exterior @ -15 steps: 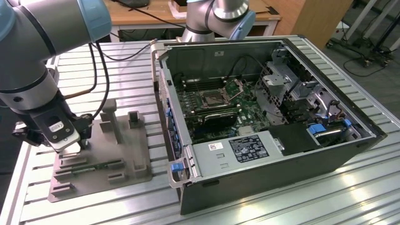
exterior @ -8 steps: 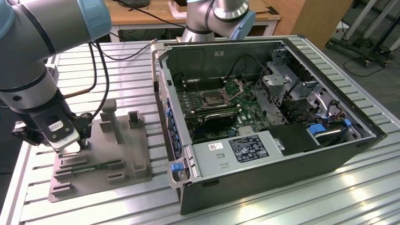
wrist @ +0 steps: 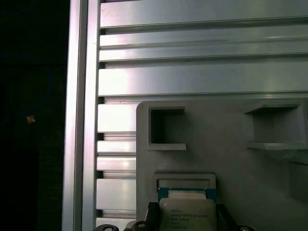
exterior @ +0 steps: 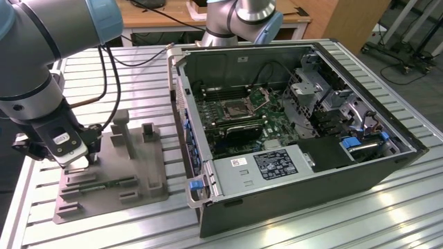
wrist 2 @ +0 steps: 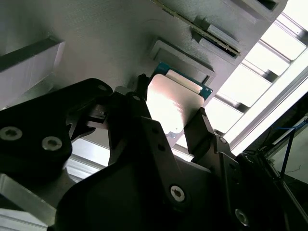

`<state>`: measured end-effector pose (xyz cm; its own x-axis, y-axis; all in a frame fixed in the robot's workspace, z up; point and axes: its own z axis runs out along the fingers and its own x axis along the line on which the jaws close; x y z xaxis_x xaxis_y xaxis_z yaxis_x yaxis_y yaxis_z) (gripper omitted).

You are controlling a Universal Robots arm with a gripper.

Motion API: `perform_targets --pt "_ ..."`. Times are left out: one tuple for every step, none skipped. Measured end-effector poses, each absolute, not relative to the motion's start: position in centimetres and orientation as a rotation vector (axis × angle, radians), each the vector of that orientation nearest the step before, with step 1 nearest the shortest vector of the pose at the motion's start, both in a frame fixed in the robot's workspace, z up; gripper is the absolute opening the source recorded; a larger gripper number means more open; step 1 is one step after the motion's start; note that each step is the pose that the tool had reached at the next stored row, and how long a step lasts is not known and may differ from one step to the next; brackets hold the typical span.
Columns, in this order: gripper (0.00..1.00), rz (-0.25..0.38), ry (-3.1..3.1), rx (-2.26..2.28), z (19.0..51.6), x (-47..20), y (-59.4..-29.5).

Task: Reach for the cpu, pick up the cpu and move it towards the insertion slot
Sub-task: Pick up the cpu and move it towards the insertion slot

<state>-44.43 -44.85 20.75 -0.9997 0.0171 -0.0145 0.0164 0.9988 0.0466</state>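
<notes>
Seemingly my gripper (wrist 2: 171, 111) is clamped on the cpu (wrist 2: 168, 102), at the grey tray's (exterior: 142, 174) square recess; lifted or not, I can't tell. Reach done, grasp on — the insertion slot (exterior: 239, 109) lies well apart.

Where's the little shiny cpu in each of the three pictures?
Exterior view: the cpu is probably the pale patch under the gripper, on the grey tray, at its end toward the exterior view's left.
Second wrist view: the cpu is the bright square just beyond the gripper's black body, at the tray's framed square recess.
First wrist view: the cpu overlaps that same recess.
Shared landmark: the grey tray.
</notes>
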Motion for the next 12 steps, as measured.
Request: perform_targets --pt "0.54 0.072 3.126 0.026 20.76 -44.43 -44.85" --pt "0.54 0.072 3.126 0.026 20.76 -44.43 -44.85" --pt "0.54 0.072 3.126 0.026 20.76 -44.43 -44.85" --pt "0.54 0.072 3.126 0.026 20.76 -44.43 -44.85" --pt "0.54 0.072 3.126 0.026 20.80 -44.43 -44.85" --pt "0.54 0.072 3.126 0.026 20.83 -44.43 -44.85" --pt "0.54 0.072 3.126 0.026 20.85 -44.43 -44.85" --pt "0.54 0.072 3.126 0.026 20.87 -44.43 -44.85" --pt "0.54 0.072 3.126 0.026 20.90 -44.43 -44.85" --pt "0.54 0.072 3.126 0.026 20.93 -44.43 -44.85" --pt "0.54 0.072 3.126 0.026 20.95 -44.43 -44.85" --pt "0.54 0.072 3.126 0.026 20.99 -44.43 -44.85"
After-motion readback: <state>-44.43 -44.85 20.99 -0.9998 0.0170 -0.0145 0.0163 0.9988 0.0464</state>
